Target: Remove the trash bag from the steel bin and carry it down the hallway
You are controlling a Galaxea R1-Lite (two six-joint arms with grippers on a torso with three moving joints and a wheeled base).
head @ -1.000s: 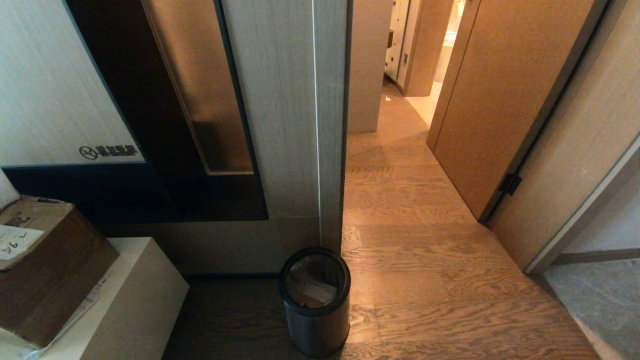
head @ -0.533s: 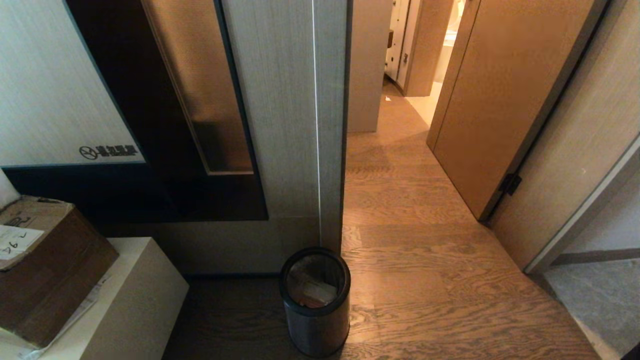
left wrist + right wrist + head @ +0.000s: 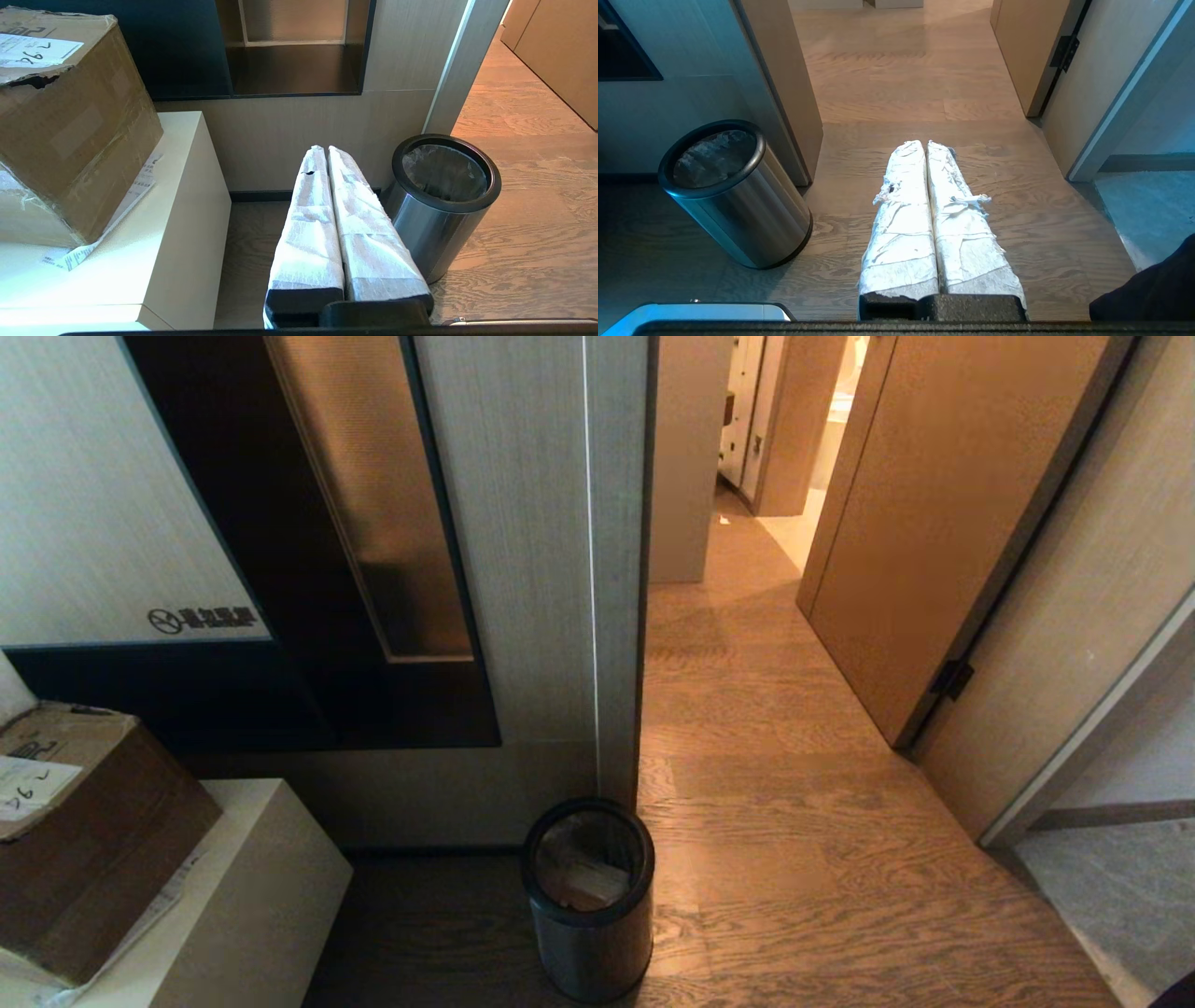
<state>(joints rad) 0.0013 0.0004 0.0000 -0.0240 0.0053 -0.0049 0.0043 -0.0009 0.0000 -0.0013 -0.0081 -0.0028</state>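
Note:
The steel bin (image 3: 590, 933) stands on the wood floor against the wall's corner, dark brushed metal with a black rim. Inside it, the trash bag (image 3: 581, 875) lines the bin as crinkled whitish plastic over pale scraps. The hallway (image 3: 747, 691) runs away past the bin on its right. Neither gripper shows in the head view. My left gripper (image 3: 325, 149), its fingers wrapped in white tape, is shut and empty, hanging just left of the bin (image 3: 434, 228) and its bag (image 3: 444, 170). My right gripper (image 3: 925, 143) is likewise shut and empty, over bare floor to the right of the bin (image 3: 742, 219).
A cardboard box (image 3: 84, 831) sits on a low white cabinet (image 3: 252, 887) left of the bin. An open wooden door (image 3: 915, 541) stands on the hallway's right side. Grey stone floor (image 3: 1120, 896) begins at the right. A dark shape (image 3: 1153, 289) sits low beside my right gripper.
A dark shape has edged into the lower right corner of the head view. The bin, the bag and the rest of the scene have not moved.

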